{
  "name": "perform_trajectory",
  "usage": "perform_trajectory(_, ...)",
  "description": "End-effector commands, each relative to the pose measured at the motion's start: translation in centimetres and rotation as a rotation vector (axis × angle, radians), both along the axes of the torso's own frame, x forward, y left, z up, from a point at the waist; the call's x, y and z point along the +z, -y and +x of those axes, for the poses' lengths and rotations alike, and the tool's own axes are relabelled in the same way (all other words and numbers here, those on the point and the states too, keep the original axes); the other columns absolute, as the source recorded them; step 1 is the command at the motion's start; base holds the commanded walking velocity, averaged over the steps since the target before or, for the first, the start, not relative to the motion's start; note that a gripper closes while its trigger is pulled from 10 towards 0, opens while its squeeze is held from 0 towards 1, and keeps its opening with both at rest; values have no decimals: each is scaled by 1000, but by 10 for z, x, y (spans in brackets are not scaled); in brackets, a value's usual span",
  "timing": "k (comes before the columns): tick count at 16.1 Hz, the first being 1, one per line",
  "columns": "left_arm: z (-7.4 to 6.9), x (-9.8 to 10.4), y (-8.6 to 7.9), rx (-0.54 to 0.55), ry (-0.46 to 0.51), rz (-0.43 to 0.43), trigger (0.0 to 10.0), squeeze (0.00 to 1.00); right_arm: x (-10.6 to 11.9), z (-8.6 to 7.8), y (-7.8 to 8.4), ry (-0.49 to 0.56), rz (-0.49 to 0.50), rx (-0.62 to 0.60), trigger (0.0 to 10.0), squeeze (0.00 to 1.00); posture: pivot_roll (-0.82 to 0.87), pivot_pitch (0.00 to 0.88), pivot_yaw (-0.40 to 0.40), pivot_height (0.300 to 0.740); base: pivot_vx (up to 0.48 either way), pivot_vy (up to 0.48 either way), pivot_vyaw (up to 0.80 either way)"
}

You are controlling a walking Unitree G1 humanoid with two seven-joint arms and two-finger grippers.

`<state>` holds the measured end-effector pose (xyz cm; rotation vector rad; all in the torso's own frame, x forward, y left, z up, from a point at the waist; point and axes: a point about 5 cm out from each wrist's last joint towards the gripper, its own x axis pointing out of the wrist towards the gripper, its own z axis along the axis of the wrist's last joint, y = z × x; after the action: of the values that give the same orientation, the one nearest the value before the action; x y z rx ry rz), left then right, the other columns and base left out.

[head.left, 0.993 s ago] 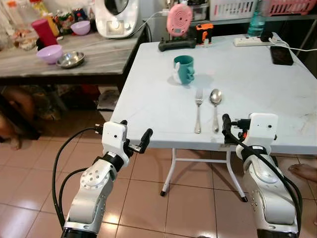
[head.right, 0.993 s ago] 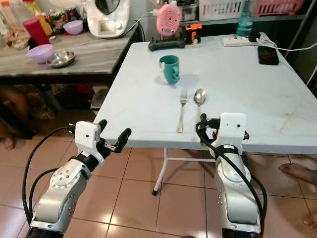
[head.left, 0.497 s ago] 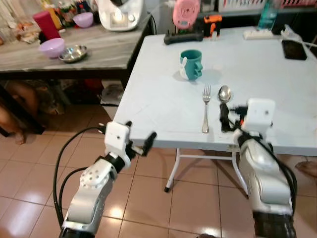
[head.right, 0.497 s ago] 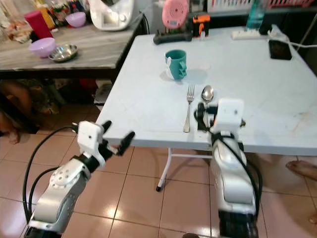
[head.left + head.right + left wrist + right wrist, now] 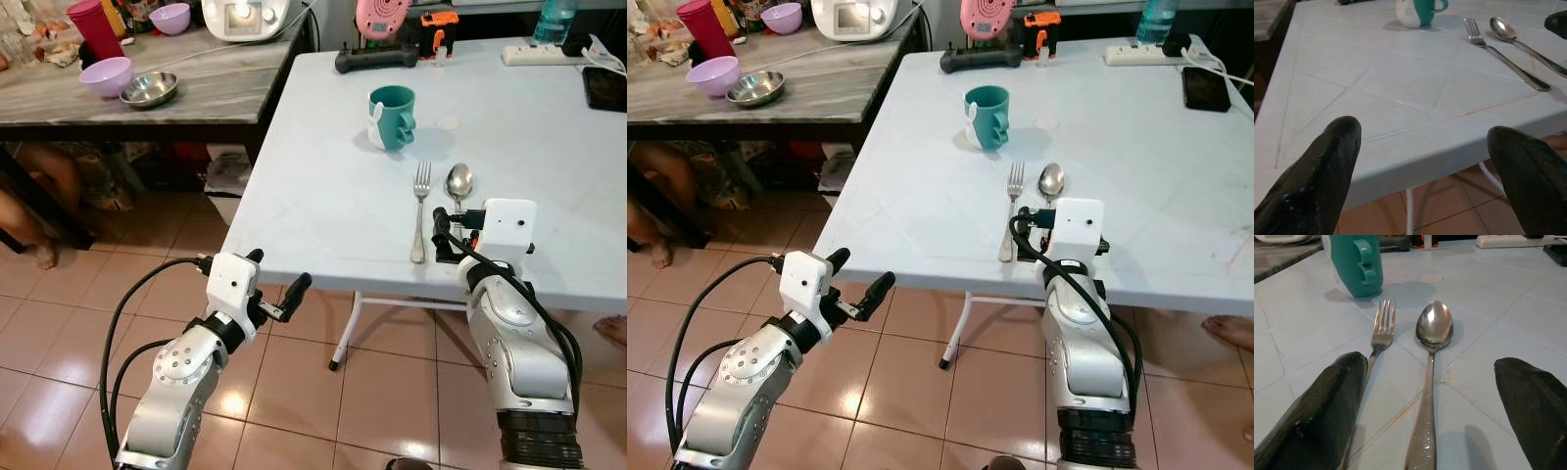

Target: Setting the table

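White folding table [image 5: 323, 196]: tiled-pattern top, set on a brown tiled floor [image 5: 294, 392].

Fork [image 5: 420, 210]: metal, lying flat near the table's front edge, tines pointing away from the robot toward the mug.

Spoon [image 5: 457, 182]: metal, lying just beside the fork on its right, parallel to it, bowl at the far end. The two do not touch.

Teal mug [image 5: 393, 117]: upright, with a white figure on its side, standing beyond the fork's tines, apart from them.

Right gripper [image 5: 1430, 421]: over the front edge of the table at the handle ends of the cutlery. Jaws apart; in the right wrist view the spoon handle runs up between the two black fingers [image 5: 1322, 411] and the fork handle passes close by one of them. Whether the fingers touch the table cannot be told.

Left gripper [image 5: 1425, 161]: held off the table's front left corner, just above the level of the top, above the floor. Jaws apart, holding nothing; the left wrist view looks across the table top toward the mug, fork and spoon.

Far end of table: pink round device [image 5: 375, 17], black base [image 5: 377, 59], orange-and-black item [image 5: 435, 20], white power strip [image 5: 545, 56], dark phone [image 5: 602, 88].

Side table [image 5: 196, 93], left of the white one: purple bowl [image 5: 107, 76], steel bowl [image 5: 149, 89], red cup [image 5: 92, 25], white kitchen appliance [image 5: 245, 15].

A person's leg and bare foot [image 5: 34, 225] show under that side table.
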<state>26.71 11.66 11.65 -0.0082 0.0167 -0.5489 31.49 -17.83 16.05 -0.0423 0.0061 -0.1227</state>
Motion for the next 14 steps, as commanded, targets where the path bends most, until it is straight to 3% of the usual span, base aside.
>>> perform_trajectory(1,-2,2,-3,2,5,19,10000,0,5,4,-4,14,4,17,10000,0,-206,149,133,740,0,0,0)
perform_trajectory(6,-3,4,-1,-24,8,27,10000,0,16,19,-4,33,10,38,10000,0,-211,161,140,740,0,0,0)
perform_trajectory(10,-2,10,2,-34,17,23,10000,0,23,44,-22,27,41,92,10000,0,-200,169,140,740,0,0,0)
perform_trajectory(14,-6,8,1,-45,7,25,10000,0,32,55,-42,41,44,139,10000,0,-188,170,132,740,0,0,0)
